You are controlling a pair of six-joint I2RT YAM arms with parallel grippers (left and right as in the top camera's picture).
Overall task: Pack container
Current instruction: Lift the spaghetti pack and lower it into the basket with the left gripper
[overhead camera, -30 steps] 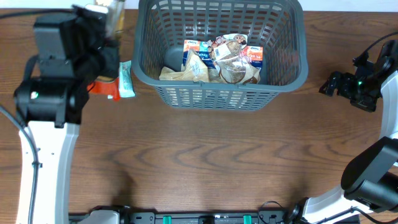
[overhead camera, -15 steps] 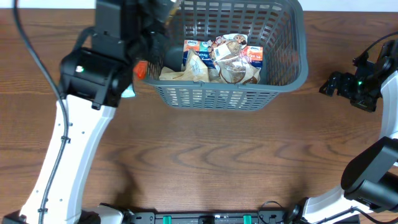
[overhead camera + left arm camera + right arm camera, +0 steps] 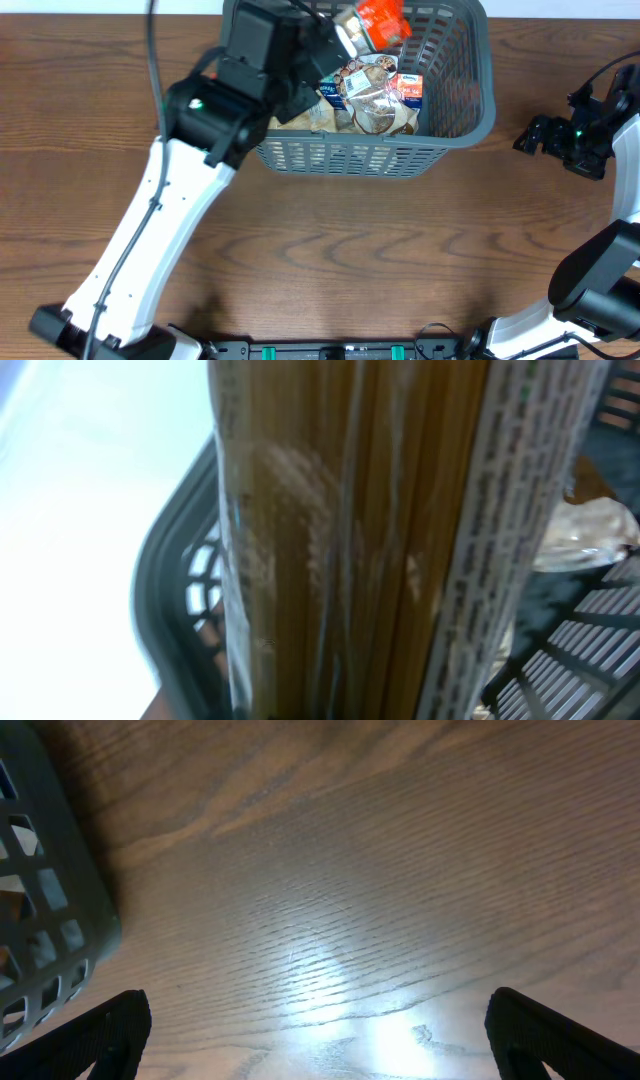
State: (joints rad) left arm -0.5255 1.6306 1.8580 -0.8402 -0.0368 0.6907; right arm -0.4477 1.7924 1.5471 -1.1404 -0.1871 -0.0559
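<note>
The container [image 3: 455, 128], a dark grey lattice basket, stands at the far middle of the wooden table [image 3: 350, 260]. Several snack packets [image 3: 378, 95] lie jumbled on its bottom. The left arm reaches from the near left over the basket's left half. The left gripper [image 3: 345, 38] hangs above the basket's far-left part, and a long packet [image 3: 378, 22] with a red-orange end sticks out of it toward the far right. In the left wrist view this packet [image 3: 350, 540] fills about the middle half of the frame, top to bottom: pale straw-coloured strands in a clear wrapper, with a strip of small print down its right side. The basket's rim [image 3: 160, 590] curves behind it on the left. The fingers themselves are hidden by the packet, but the packet is carried clear of everything below, so the jaws are closed on it. The right gripper [image 3: 526, 138] is well to the right of the basket, low over the table. In its own view [image 3: 320, 1030] the two dark fingertips [image 3: 115, 1025] sit at the frame's lower corners, spread wide with nothing but bare wood [image 3: 380, 870] between them. The basket's corner [image 3: 60, 870] shows at the left edge.
</note>
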